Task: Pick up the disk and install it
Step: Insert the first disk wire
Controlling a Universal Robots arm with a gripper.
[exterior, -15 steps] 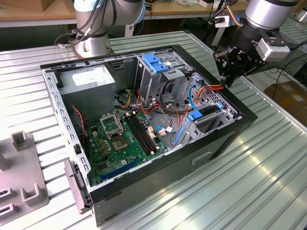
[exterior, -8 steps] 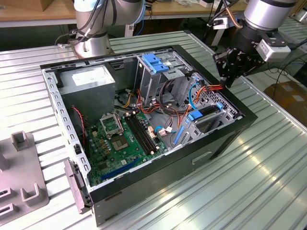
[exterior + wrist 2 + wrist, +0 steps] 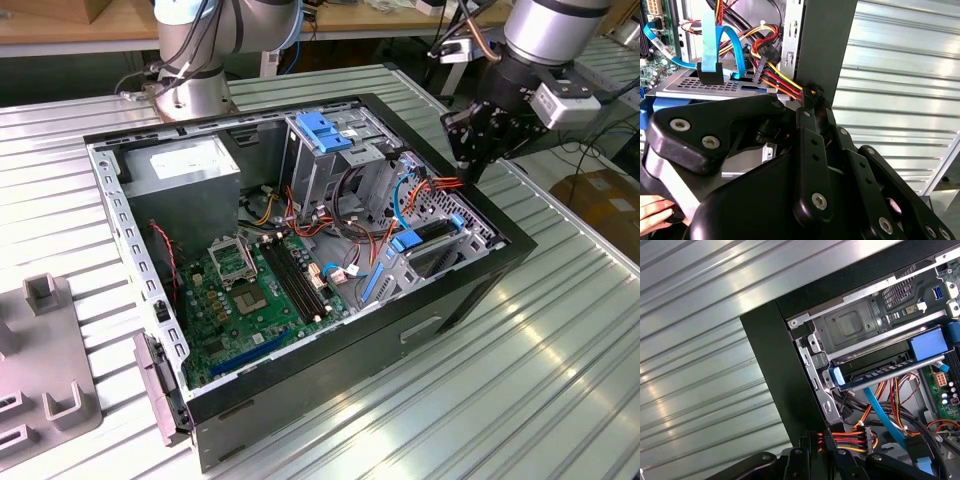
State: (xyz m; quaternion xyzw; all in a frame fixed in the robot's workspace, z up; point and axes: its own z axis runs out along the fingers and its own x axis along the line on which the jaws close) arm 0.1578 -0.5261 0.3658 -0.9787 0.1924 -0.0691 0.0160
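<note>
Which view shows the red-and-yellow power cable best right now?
Second wrist view: the power cable runs unobstructed to the gripper. First wrist view shows a short stretch; exterior view, thin orange strands.

The end effector [image 3: 476,165] hangs over the computer case [image 3: 330,385], which lies on the table [image 3: 560,380]

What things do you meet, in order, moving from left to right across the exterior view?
grey plate → green circuit board → gripper → cardboard box
</note>
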